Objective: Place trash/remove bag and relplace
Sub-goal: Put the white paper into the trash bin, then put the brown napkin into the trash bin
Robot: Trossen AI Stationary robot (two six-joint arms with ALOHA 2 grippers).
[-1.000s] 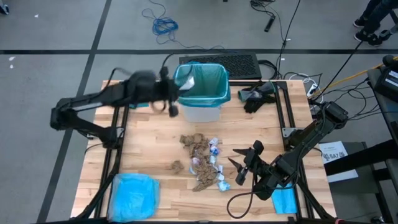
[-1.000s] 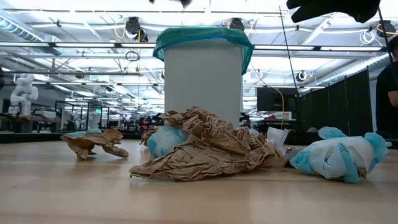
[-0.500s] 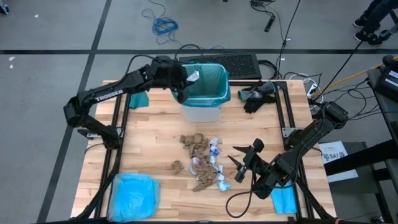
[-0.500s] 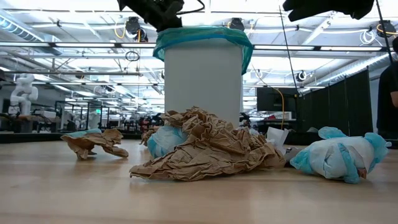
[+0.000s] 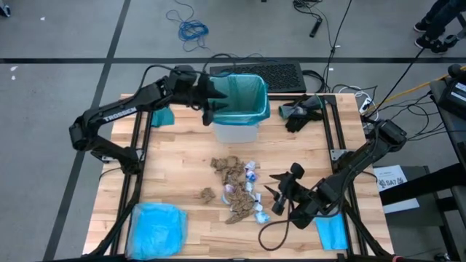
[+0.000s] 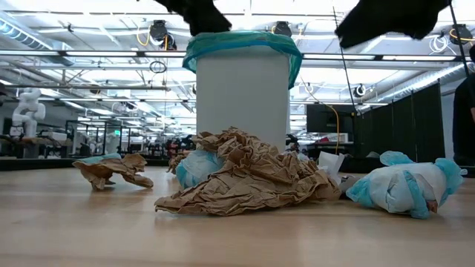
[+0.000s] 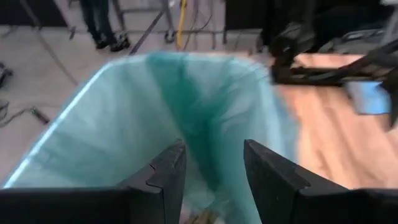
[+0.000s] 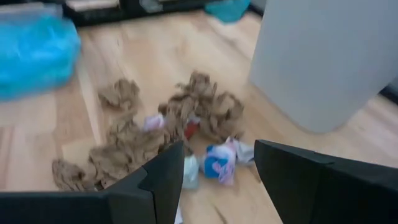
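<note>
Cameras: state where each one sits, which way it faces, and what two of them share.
High view: overhead, facing straight down; both arms show, left gripper at the bin's rim.
Low view: table height, facing level past the trash to the bin.
Left wrist view: above the bin, facing into the bag; own open jaws show.
Right wrist view: right gripper facing the trash; own open jaws show.
Shared: high and right wrist views both show the sky-blue bag.

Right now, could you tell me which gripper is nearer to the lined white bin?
The left. The left gripper hangs open over the rim of the white bin, above the bag. The right gripper hovers open beside the trash, well away from the bin.
</note>
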